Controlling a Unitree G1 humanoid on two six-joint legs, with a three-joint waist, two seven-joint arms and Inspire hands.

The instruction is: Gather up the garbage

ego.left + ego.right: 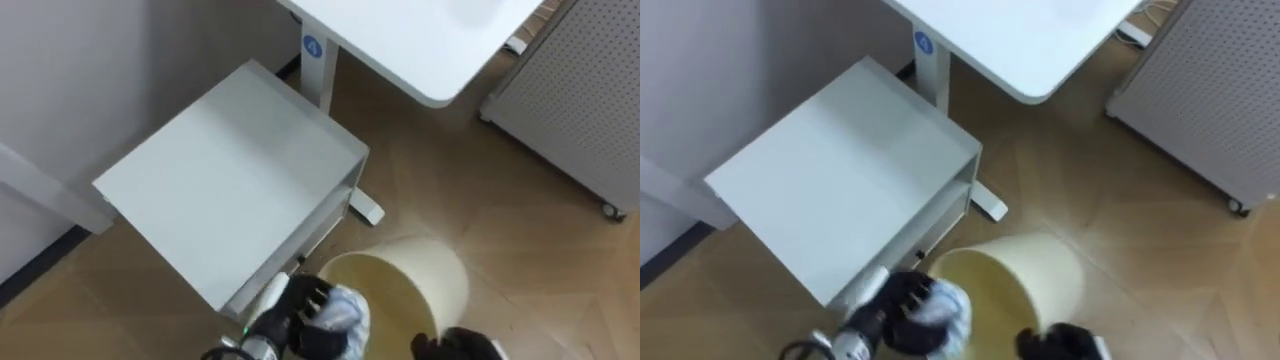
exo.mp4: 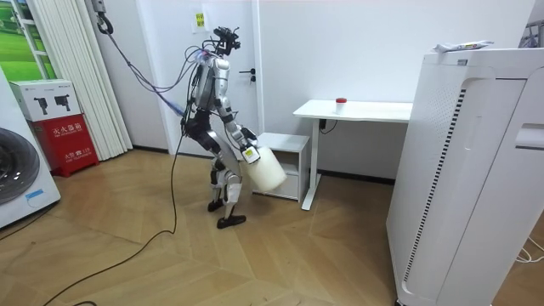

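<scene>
I hold a cream waste bin (image 1: 425, 275) tilted in front of me, its mouth facing me. In the room view the bin (image 2: 264, 169) hangs off the floor at knee height. My left hand (image 1: 300, 318) is curled round a crumpled white and pale-blue piece of garbage (image 1: 342, 308) right at the near left rim of the bin. My right hand (image 1: 462, 347) shows dark at the lower edge, gripping the bin's near right rim. In the right eye view the left hand (image 1: 898, 305), the garbage (image 1: 945, 305) and the bin (image 1: 1025, 270) sit the same way.
A low grey cabinet (image 1: 230, 170) stands straight ahead, close to the bin. A white desk (image 1: 420, 40) on a white leg (image 1: 325, 75) is behind it. A perforated grey panel on castors (image 1: 580, 90) stands to the right. Wooden floor lies between them.
</scene>
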